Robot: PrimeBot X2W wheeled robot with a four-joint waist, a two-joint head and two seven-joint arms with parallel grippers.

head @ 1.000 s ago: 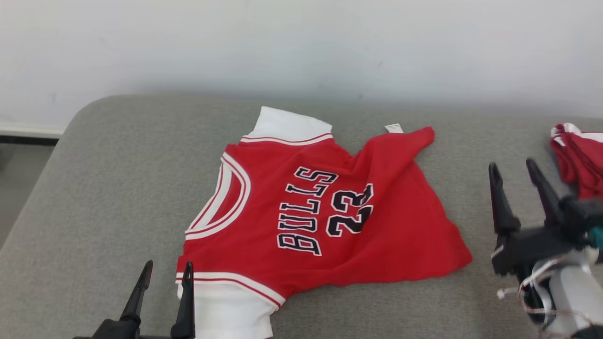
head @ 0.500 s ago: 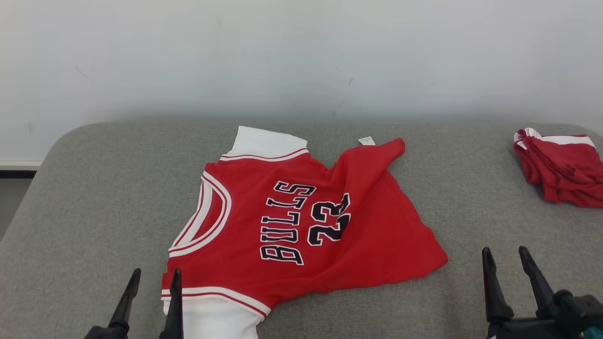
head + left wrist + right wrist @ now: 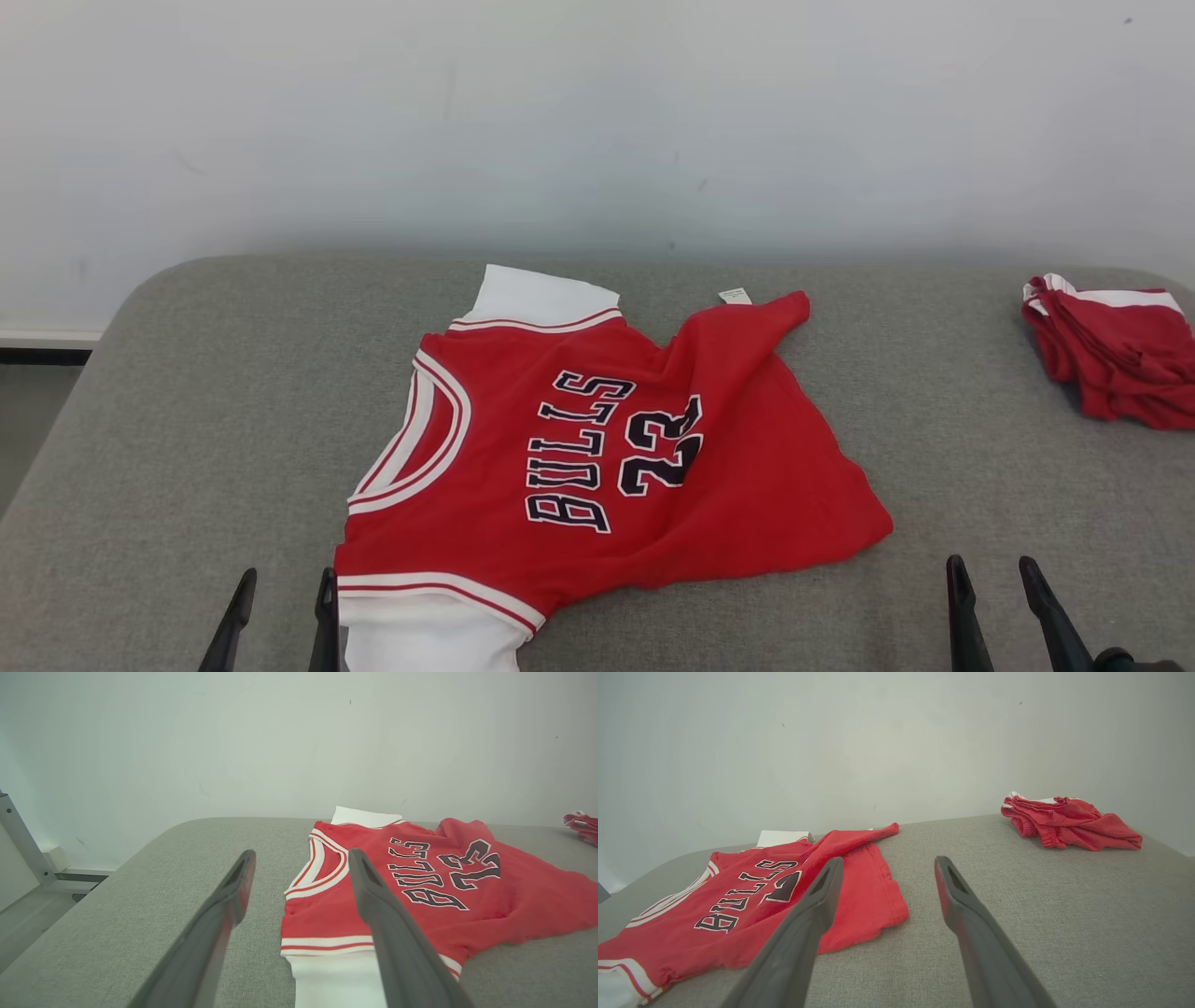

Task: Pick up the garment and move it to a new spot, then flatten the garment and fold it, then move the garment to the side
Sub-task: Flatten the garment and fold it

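Wrinkles bunch the far right part of the red basketball jersey with white trim and dark "BULLS 23" lettering [image 3: 597, 448]. It lies mid-table on the grey fabric-covered table [image 3: 187, 420], neckline toward the left edge and hem toward the right, so its long axis runs across the table. Both tools hang at the front edge, fingers apart and holding nothing. The left tool [image 3: 288, 574] sits just beside the jersey's near white shoulder panel [image 3: 429, 635]. The right tool [image 3: 989, 563] stands off from the near hem corner, with bare table between. I'd judge the left arm the nearer one, though flattening likely wants both reaching forward. A folded pile of red cloth [image 3: 1111, 350] rests by the right edge near the far corner, out of either path.
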